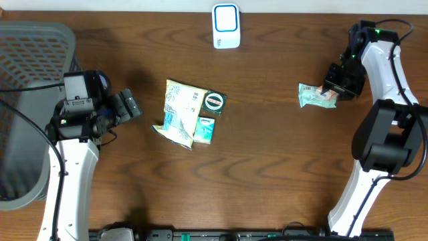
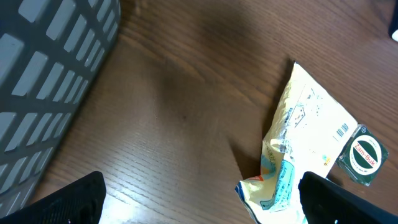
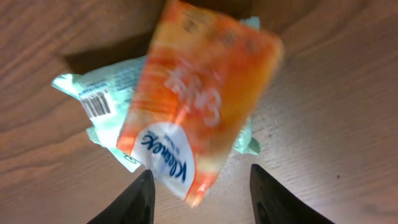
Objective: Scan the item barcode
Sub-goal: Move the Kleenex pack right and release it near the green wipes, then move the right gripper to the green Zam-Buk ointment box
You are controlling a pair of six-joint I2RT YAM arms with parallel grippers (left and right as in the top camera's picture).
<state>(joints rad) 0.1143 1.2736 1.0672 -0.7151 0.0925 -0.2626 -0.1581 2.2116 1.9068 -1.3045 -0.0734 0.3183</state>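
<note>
A white and blue scanner (image 1: 226, 25) stands at the table's far edge. At the right, my right gripper (image 1: 338, 84) hangs over a mint-green packet (image 1: 309, 96). In the right wrist view an orange Kleenex pack (image 3: 199, 99), blurred, lies over that mint packet (image 3: 93, 93), whose barcode faces up. The right gripper (image 3: 202, 190) is open, its jaws apart on either side of the pack's lower corner without pinching it. My left gripper (image 1: 130, 105) is open, just left of a yellow-white packet (image 1: 180, 110); in its wrist view the packet (image 2: 311, 118) lies ahead and to the right.
A square green box (image 1: 215, 101) and a small teal box (image 1: 206, 128) lie against the yellow-white packet. A grey mesh basket (image 1: 33, 80) stands at the far left, its wall (image 2: 50, 74) close beside the left gripper.
</note>
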